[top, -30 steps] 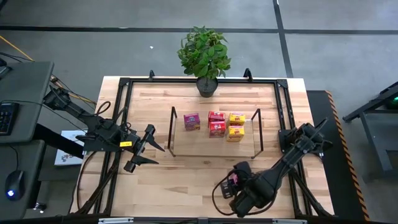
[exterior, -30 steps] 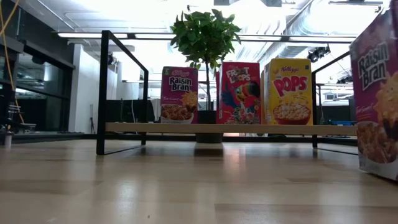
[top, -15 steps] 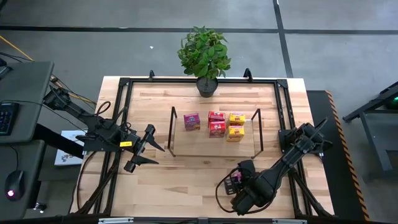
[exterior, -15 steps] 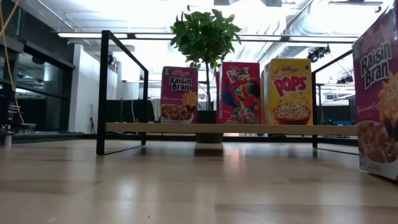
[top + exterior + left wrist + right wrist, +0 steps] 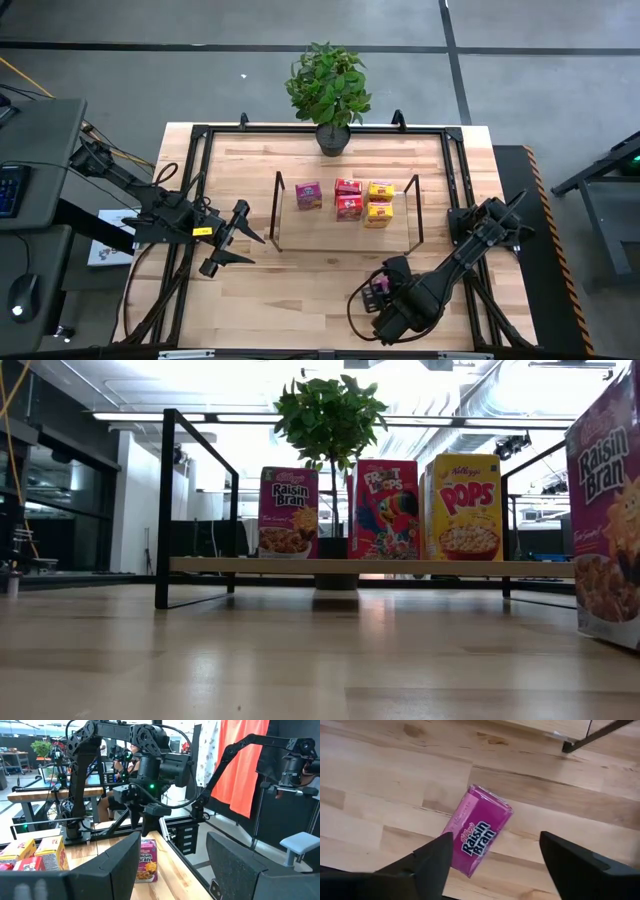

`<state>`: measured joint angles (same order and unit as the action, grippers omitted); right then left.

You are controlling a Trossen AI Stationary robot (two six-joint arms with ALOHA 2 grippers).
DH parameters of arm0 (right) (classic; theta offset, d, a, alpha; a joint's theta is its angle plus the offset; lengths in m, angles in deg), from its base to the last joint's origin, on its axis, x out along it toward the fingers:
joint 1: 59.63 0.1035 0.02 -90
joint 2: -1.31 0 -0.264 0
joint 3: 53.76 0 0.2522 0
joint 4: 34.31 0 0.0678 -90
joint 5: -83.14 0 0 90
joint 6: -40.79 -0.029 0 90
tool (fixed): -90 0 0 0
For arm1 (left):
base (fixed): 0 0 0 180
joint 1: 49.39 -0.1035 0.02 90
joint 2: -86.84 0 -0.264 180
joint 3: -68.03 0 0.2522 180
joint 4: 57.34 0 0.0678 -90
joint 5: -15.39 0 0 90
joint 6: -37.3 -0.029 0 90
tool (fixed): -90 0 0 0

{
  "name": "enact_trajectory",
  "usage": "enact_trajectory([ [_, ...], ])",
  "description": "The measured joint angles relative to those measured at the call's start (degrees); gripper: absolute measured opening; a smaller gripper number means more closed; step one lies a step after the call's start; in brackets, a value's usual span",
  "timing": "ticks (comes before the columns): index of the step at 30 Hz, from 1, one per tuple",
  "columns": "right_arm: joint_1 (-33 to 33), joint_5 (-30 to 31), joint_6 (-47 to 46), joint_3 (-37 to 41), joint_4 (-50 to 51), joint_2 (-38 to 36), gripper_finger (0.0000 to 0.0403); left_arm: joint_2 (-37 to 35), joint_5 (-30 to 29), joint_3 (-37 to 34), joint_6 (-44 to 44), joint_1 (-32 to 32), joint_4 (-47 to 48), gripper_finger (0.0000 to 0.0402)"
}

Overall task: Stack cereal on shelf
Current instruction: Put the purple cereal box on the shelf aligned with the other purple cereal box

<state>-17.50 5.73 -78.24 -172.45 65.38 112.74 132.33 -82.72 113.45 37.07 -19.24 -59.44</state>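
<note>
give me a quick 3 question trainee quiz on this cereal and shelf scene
1. How many cereal boxes sit on the shelf?
2. True or false: the right gripper is clamped on the pink Raisin Bran box.
3. Where is the left gripper? A) over the plant B) left of the shelf, above the table C) on the shelf board

Key: 1) five; 2) false, its fingers stand open above the box, which stands upright on the table; 3) B

The right gripper (image 5: 378, 300) hung at five o'clock, fingers apart; the left gripper (image 5: 238, 237) waited open at nine o'clock.
</note>
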Motion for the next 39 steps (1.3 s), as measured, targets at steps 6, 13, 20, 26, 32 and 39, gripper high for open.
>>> enact_trajectory([
  [6,0.0,0.5,1.09,0.0,-0.56,0.0,0.035,0.0,0.02,0.0,0.0,0.01,-0.02,0.0218],
  [13,-0.02,-5.41,2.09,0.0,-6.22,-0.02,0.0377,0.0,0.02,0.0,0.0,0.0,-0.04,0.0218],
  [20,0.0,-5.09,-0.35,0.0,-8.01,-0.02,0.0378,0.0,0.02,0.0,0.02,0.02,-0.09,0.0218],
  [26,-0.15,3.05,-7.0,0.0,-7.89,-0.02,0.0378,0.0,0.02,0.0,0.02,0.01,-0.09,0.0218],
  [32,-0.54,2.28,-10.16,1.32,-6.84,-0.11,0.0378,0.0,0.02,0.0,0.05,0.01,-0.09,0.0218],
  [39,-0.52,0.48,-12.12,7.03,-9.88,-0.04,0.0378,0.0,0.02,0.0,0.04,0.0,-0.09,0.0218],
])
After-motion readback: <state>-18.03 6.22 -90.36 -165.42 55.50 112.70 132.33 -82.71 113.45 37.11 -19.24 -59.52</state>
